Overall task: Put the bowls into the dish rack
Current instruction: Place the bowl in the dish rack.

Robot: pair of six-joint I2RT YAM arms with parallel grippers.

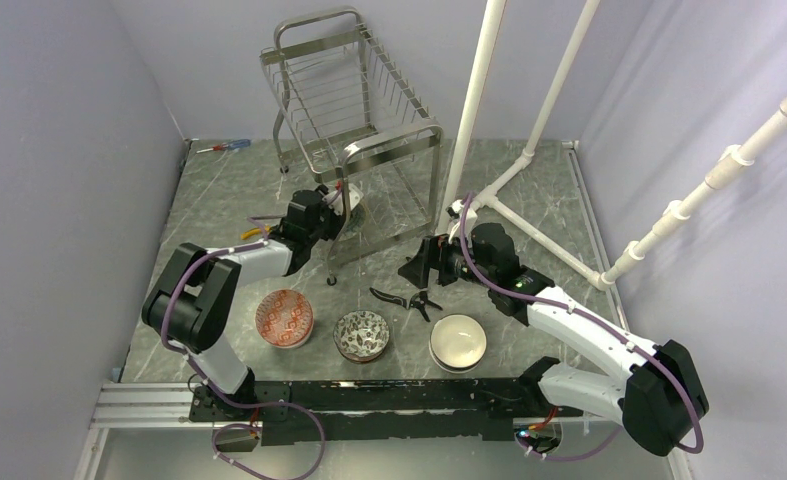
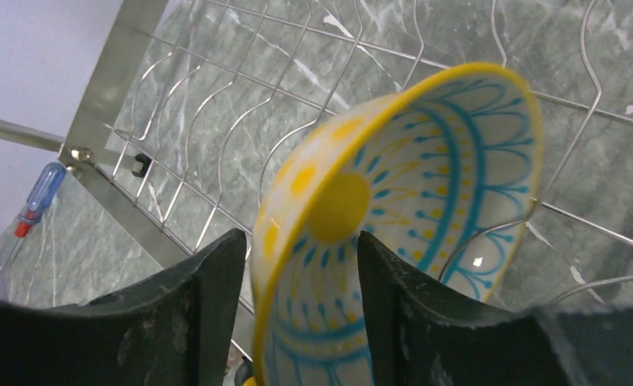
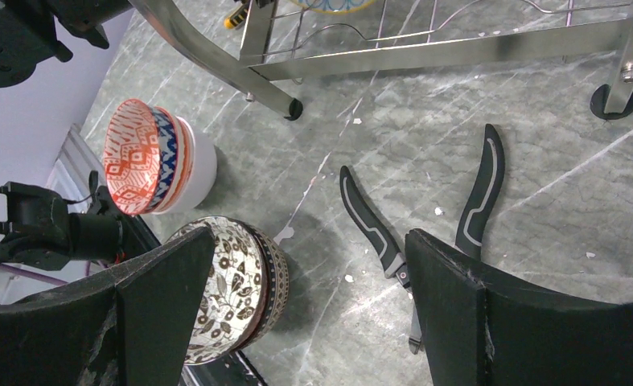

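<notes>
At most one bowl has reached the dish rack (image 1: 394, 145): the teal-and-yellow bowl (image 2: 425, 161) is stood on edge among the wires of the lower tier. Its rim lies between the left fingers (image 2: 208, 314), one outside it and one over its painted inner face. It is being let go. No other bowl is seen in the rack, so most of the loading is judged to be left. On the surface (image 1: 229, 200), the black-and-white flowered bowl (image 3: 228, 281) lies just beside one of the right fingers (image 3: 160, 314), and the red-patterned bowl (image 3: 132, 157), nested on others, lies a little beyond it. The white bowl (image 1: 458, 340) lies behind those fingers, toward the arm's base. The right fingers are spread wide and empty, with a pair of black shears (image 3: 478, 193) on the surface beneath the gap. No brand, label or writing can be read anywhere.
</notes>
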